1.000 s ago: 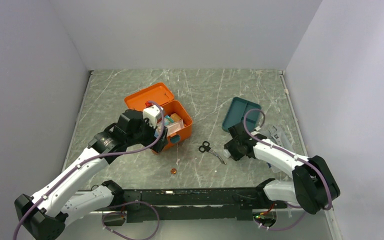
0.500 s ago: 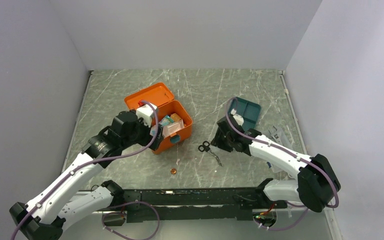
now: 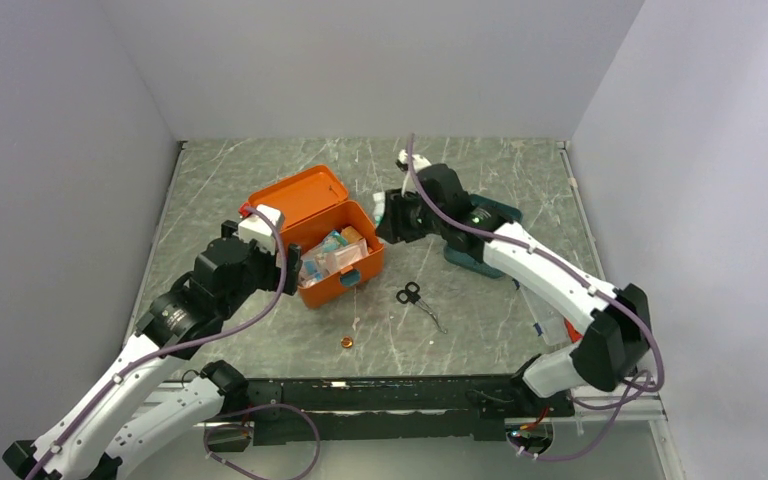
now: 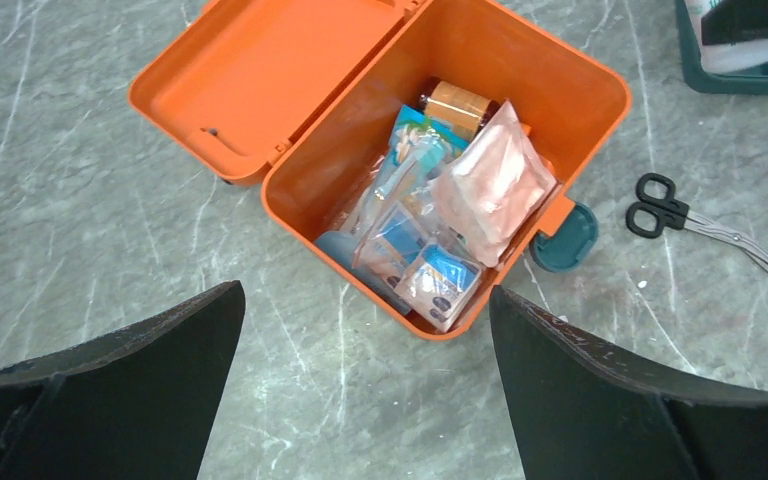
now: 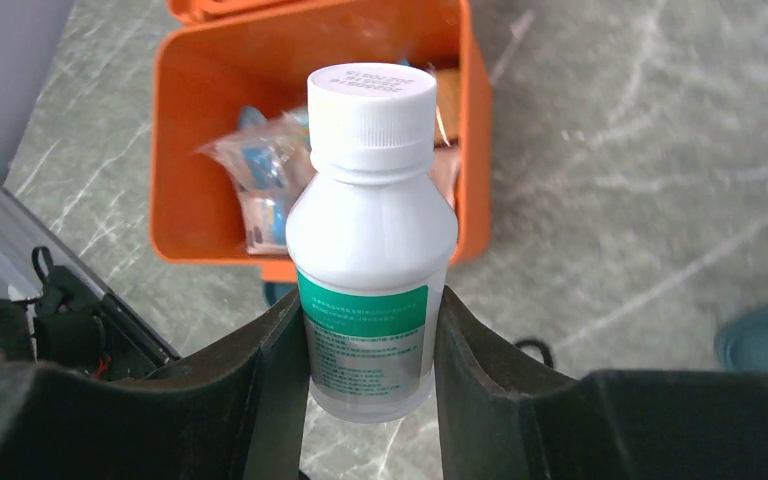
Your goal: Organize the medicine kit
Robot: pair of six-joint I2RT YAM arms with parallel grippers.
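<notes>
Clamping a white bottle (image 5: 372, 250), right fingers (image 5: 265, 385) half-spread; left fingers (image 4: 140, 370) wide apart, empty.

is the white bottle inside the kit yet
No, the bottle is gripped in the right end effector, with the open kit beyond it.

Med kit (image 3: 322, 292) ctr-left, packets (image 4: 440, 230) inside; scissors (image 3: 418, 300) front-right; tray (image 4: 750, 85) right; bottle (image 5: 372, 250) in R hand (image 5: 370, 305) btwn kit/tray.
</notes>
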